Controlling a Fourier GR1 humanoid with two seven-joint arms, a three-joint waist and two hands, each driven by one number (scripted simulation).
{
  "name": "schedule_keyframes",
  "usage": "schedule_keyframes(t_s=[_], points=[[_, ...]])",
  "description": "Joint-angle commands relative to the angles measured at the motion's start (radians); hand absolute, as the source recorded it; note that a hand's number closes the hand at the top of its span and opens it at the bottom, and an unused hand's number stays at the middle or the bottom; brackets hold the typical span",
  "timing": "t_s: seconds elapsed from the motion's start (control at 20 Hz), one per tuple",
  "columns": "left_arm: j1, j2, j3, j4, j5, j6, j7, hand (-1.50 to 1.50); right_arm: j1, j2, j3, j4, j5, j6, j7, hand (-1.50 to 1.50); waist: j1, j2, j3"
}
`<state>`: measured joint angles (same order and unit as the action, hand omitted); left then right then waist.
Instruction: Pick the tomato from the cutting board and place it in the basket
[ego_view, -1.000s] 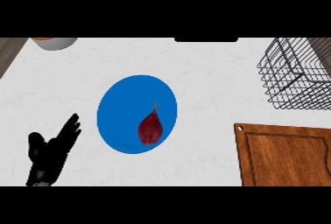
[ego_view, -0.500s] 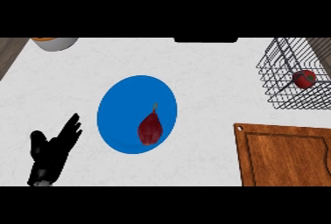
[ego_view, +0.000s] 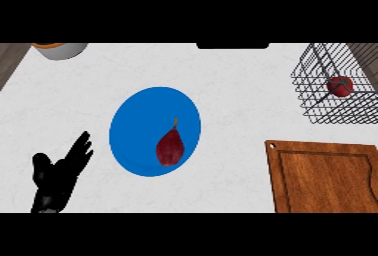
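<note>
The round red tomato (ego_view: 340, 85) sits inside the black wire basket (ego_view: 319, 107) at the far right, partly screened by the wires, and the basket's right side runs out of view. Near right, the brown wooden cutting board (ego_view: 325, 175) lies bare, its near end and right edge cut off. At the near left the black left hand (ego_view: 57, 175) rests open, fingers straight and spread, holding nothing; its forearm barely shows. The right hand is out of sight. A pale bowl (ego_view: 60, 49) at the far left corner is clipped. On the white speckled counter (ego_view: 236, 75) lies a blue plate (ego_view: 136, 125) carrying a dark red pear-shaped fruit with a stem (ego_view: 170, 146).
</note>
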<state>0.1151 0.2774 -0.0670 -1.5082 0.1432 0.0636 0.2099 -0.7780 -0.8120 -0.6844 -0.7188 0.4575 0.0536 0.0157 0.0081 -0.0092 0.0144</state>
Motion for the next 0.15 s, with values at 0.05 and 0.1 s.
schedule_keyframes(t_s=[0.05,0.1], points=[[0.049,-0.007,-0.005,0.084,-0.004,-0.011,0.029,0.00,0.036,-0.124,-0.061,0.086,-0.031,0.030,-0.034,-1.50,0.000,0.016,-0.013],[0.023,-0.003,0.006,0.099,0.005,-0.019,0.035,0.00,0.055,-0.135,-0.080,0.101,-0.054,0.060,-0.045,-1.50,-0.007,0.015,-0.013]])
